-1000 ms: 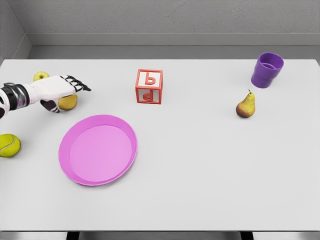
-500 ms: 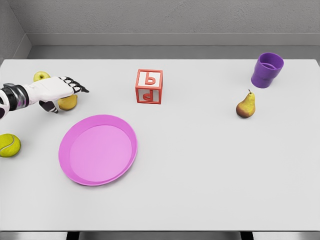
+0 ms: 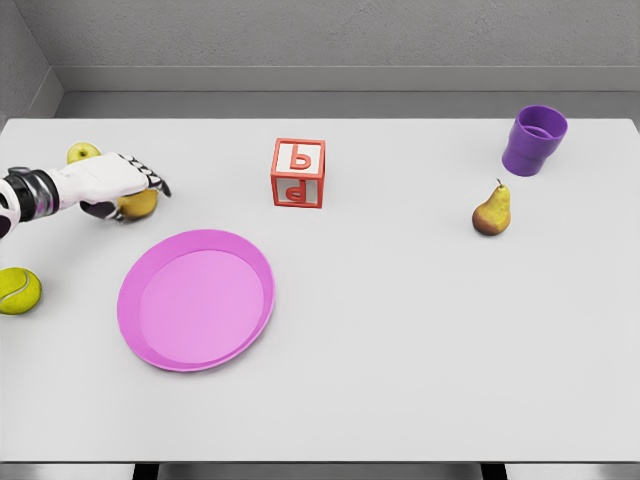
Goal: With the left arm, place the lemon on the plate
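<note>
**Left hand closing over the lemon near the tabletop's left edge**

While the white left hand point(image 3: 112, 183) curls around one yellow lemon point(image 3: 138, 203), one round pink plate point(image 3: 196, 299) lies just beside; one green apple point(image 3: 83, 153), one tennis ball point(image 3: 18, 290), one red letter block point(image 3: 298, 172) surround.

A simulated test bench is shown: a plain white table point(image 3: 400, 350) is set against a bare grey wall point(image 3: 330, 35). Props are scattered around the red letter block point(image 3: 298, 173) (a purple cup point(image 3: 535, 140) far right, a pink plate point(image 3: 196, 299) below left).
</note>
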`<action>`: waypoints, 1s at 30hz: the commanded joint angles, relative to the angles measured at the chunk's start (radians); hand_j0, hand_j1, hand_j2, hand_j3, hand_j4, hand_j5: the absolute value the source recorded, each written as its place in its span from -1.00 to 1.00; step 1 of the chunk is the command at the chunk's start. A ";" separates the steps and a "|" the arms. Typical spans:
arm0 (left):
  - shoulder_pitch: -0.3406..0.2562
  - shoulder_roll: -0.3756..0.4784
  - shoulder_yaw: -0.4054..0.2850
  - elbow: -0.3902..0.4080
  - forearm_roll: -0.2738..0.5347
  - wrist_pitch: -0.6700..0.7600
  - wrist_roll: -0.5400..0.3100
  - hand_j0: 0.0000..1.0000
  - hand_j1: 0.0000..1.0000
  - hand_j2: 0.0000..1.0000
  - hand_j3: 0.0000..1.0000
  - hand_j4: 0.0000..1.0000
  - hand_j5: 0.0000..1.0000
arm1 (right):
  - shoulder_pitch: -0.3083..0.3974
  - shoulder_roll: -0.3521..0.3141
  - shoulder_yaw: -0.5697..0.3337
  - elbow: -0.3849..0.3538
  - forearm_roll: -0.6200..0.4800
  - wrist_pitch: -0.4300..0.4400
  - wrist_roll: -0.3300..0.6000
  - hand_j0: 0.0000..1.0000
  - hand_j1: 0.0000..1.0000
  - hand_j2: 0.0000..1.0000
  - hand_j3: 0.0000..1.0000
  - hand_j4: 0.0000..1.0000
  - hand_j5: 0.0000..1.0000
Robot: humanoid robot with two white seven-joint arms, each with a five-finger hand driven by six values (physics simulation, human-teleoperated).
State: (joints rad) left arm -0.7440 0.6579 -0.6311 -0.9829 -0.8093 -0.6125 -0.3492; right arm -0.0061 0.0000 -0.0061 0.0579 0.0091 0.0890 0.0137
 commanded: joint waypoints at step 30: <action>0.018 0.077 -0.007 -0.161 0.144 0.002 0.004 0.12 0.12 0.12 0.12 0.12 0.12 | 0.000 0.000 0.000 0.000 0.000 0.000 0.000 1.00 1.00 1.00 1.00 1.00 1.00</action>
State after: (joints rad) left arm -0.7256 0.7262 -0.6383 -1.1272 -0.6870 -0.6126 -0.3449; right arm -0.0061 0.0000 -0.0061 0.0579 0.0091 0.0890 0.0137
